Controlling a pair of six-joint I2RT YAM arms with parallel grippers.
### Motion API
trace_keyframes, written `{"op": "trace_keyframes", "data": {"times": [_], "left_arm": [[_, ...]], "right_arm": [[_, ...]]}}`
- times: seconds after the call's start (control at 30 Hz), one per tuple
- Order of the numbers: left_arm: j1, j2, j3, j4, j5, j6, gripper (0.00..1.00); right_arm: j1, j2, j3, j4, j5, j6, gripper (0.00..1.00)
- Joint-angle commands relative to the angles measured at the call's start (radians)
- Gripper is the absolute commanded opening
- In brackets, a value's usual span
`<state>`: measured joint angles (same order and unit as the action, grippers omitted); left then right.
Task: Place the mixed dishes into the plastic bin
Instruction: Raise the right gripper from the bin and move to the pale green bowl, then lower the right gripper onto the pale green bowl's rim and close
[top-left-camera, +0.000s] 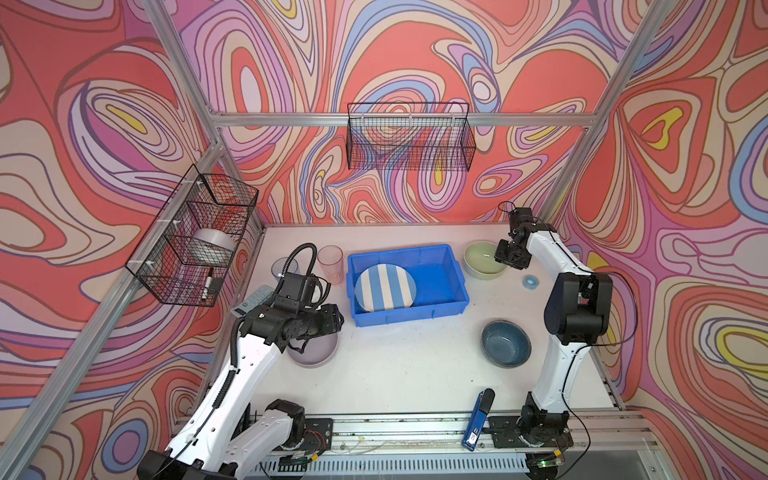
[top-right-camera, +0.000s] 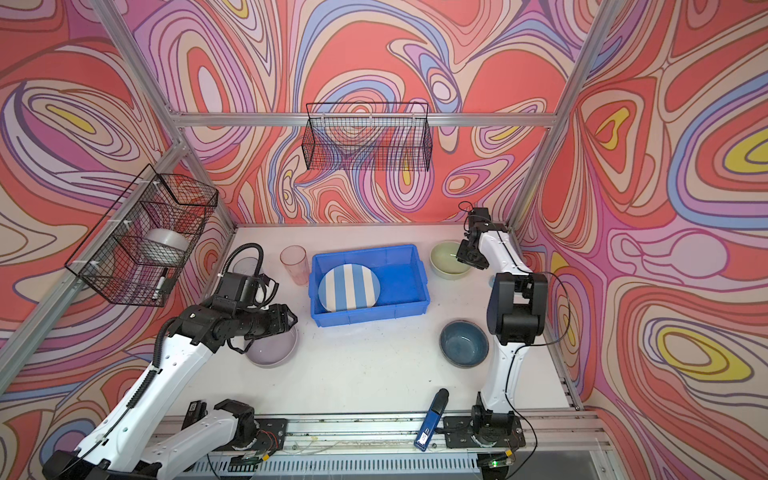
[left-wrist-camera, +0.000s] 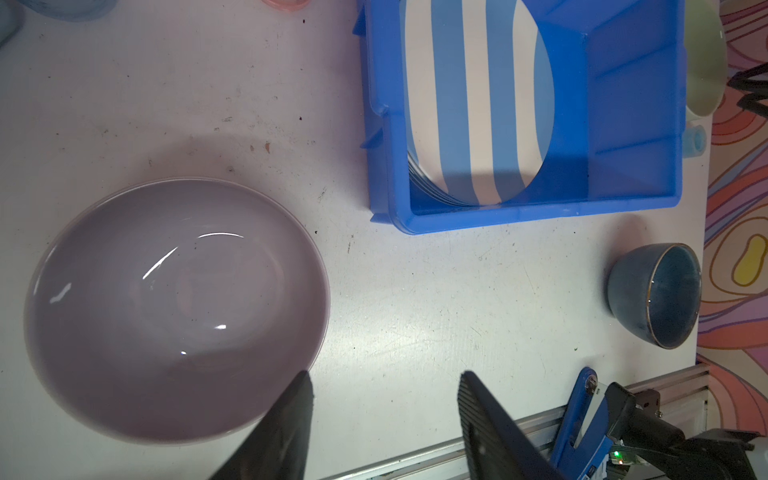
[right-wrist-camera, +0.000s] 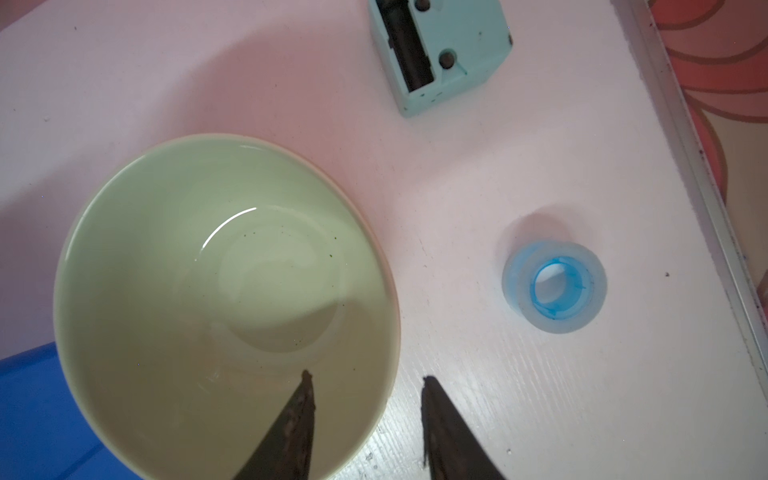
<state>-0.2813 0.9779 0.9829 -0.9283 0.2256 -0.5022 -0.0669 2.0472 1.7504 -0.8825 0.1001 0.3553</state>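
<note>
Dishes: one plate (top-left-camera: 385, 289) lies in the bin (top-left-camera: 409, 319); blue bowl (top-left-camera: 505, 343), pink cup (top-right-camera: 295, 259) and grey cup (top-right-camera: 246, 265) wait, while left gripper (left-wrist-camera: 382, 378) and right gripper (right-wrist-camera: 368, 376) stand parted at the rims of lavender bowl (left-wrist-camera: 174, 307) and green bowl (right-wrist-camera: 224, 291).

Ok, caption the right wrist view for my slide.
Right gripper open astride the rim of the pale green bowl, blue tape roll lying nearby.

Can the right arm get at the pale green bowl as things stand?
Probably yes. The right gripper hangs at the rim of the pale green bowl, jaws apart, one finger inside and one outside. Nothing blocks it; the blue tape roll lies apart to the side.
</note>
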Motion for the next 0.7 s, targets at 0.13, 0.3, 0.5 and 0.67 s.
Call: {"op": "trace_keyframes", "data": {"times": [0.13, 0.3, 0.5, 0.67], "left_arm": [[0.005, -0.049, -0.016, -0.065, -0.019, -0.016, 0.60], [0.005, -0.072, -0.016, -0.077, -0.020, -0.019, 0.61], [0.005, -0.079, -0.018, -0.089, -0.017, -0.019, 0.61], [0.006, -0.083, -0.016, -0.098, -0.020, -0.016, 0.61]], "right_arm": [[-0.022, 0.044, 0.001, 0.029, -0.013, -0.007, 0.42], [-0.028, 0.067, -0.005, 0.046, -0.057, -0.007, 0.37], [-0.034, 0.091, -0.012, 0.056, -0.075, -0.009, 0.34], [-0.035, 0.108, -0.014, 0.061, -0.092, -0.009, 0.27]]}}
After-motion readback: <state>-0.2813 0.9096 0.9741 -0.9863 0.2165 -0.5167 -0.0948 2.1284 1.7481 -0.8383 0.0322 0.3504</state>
